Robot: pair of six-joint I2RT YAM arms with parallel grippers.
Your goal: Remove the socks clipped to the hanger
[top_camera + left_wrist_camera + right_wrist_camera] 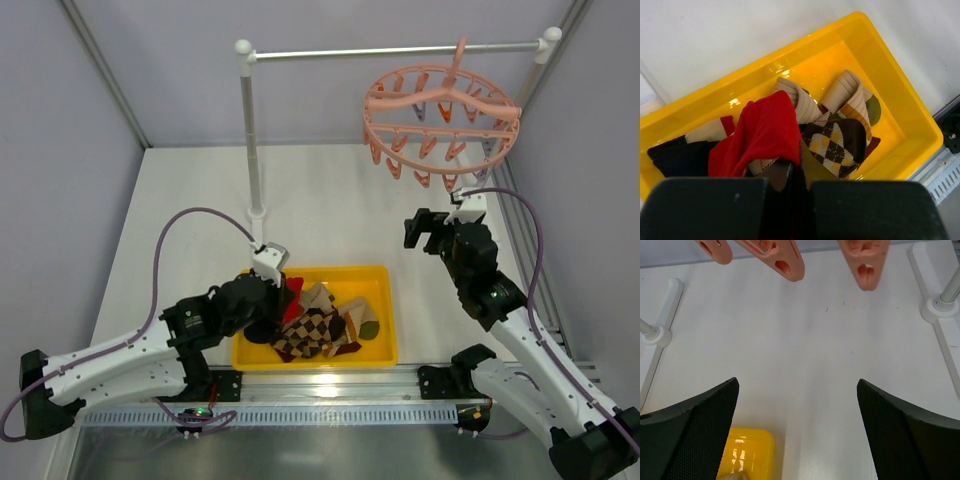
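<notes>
The salmon-pink ring hanger (440, 110) hangs by its hook from the rail at the back right; no sock shows on its clips. My left gripper (284, 297) is over the yellow bin (391, 322) and is shut on the red sock (762, 132), whose edge runs in between my closed jaws (801, 170). Below it in the bin lie the argyle sock (835, 145), striped socks (850, 97) and the navy sock (675, 157). My right gripper (425, 230) is open and empty, just under the hanger's clips (777, 257), with its jaws wide apart (797, 385).
The white-and-metal rail stand has its left post (252, 140) behind the bin and its feet (660, 325) on the white table. Grey walls close in both sides. A corner of the bin (747, 452) shows below my right gripper.
</notes>
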